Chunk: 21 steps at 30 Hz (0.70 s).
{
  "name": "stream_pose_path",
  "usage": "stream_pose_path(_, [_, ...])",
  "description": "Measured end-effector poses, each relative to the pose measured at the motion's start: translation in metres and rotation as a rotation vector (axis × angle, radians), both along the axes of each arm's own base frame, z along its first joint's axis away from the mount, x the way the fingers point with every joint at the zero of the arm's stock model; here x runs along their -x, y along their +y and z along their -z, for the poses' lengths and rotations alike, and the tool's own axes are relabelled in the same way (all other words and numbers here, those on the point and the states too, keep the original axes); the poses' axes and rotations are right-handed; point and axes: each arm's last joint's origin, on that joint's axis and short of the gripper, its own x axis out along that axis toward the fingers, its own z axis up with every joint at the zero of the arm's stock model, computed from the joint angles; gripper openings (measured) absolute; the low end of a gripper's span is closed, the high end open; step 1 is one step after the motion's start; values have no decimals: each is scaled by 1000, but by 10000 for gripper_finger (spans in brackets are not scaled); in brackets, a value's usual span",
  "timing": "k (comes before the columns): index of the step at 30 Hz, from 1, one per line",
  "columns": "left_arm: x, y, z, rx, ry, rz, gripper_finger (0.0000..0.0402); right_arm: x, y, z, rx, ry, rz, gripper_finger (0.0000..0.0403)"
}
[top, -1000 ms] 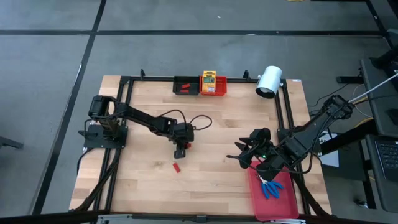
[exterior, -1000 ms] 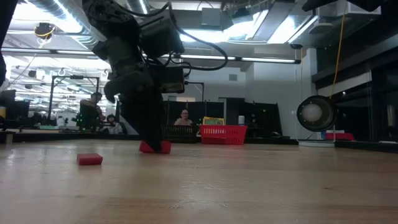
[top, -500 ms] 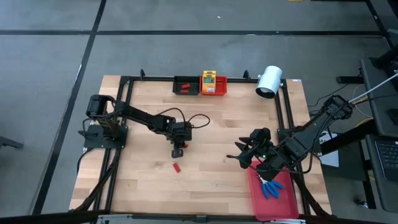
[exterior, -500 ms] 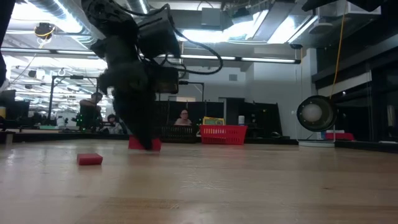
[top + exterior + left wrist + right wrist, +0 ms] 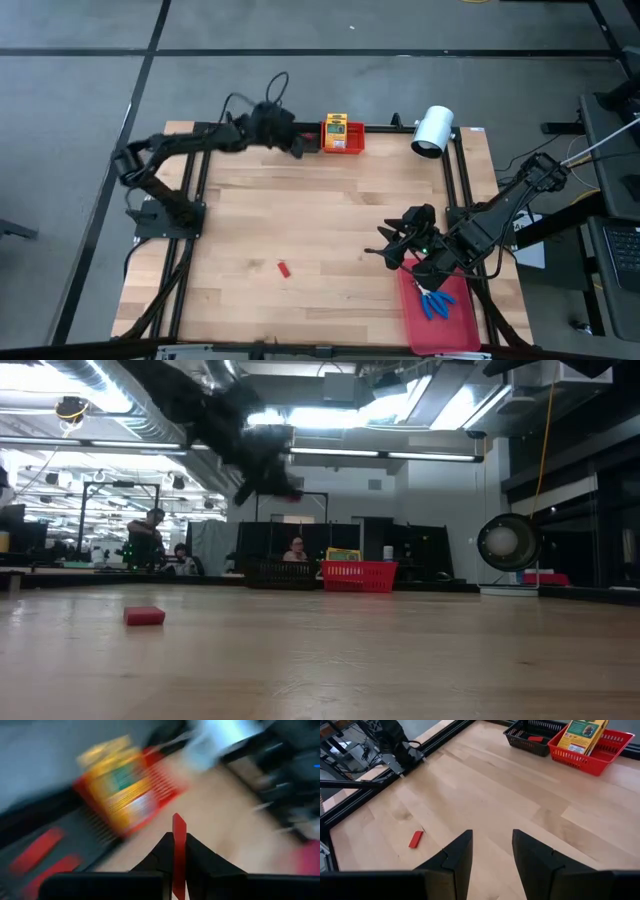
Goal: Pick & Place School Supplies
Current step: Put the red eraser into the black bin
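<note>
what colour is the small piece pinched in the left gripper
Red; the piece stands between the left gripper's dark fingers, clearest in the left wrist view.

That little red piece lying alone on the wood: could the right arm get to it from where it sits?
Probably yes. The red piece lies on bare table ahead of the right pincer, which is open and empty, with nothing between them.
</note>
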Motion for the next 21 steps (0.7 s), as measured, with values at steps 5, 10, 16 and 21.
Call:
stream_pose_path(5, [-1, 47, 18, 95, 255, -45, 15, -2, -3, 0, 3, -5, 19, 141])
stream_pose_path(10, [-21, 73, 13, -79, 361, 233, 14, -4, -5, 0, -10, -6, 30, 141])
stream_pose_path(16, [-22, 99, 14, -173, 535, 449, 14, -4, -5, 0, -34, -20, 49, 141])
stream_pose_path(21, [-20, 114, 27, -153, 605, 514, 14, -3, -5, 0, -41, -22, 58, 141])
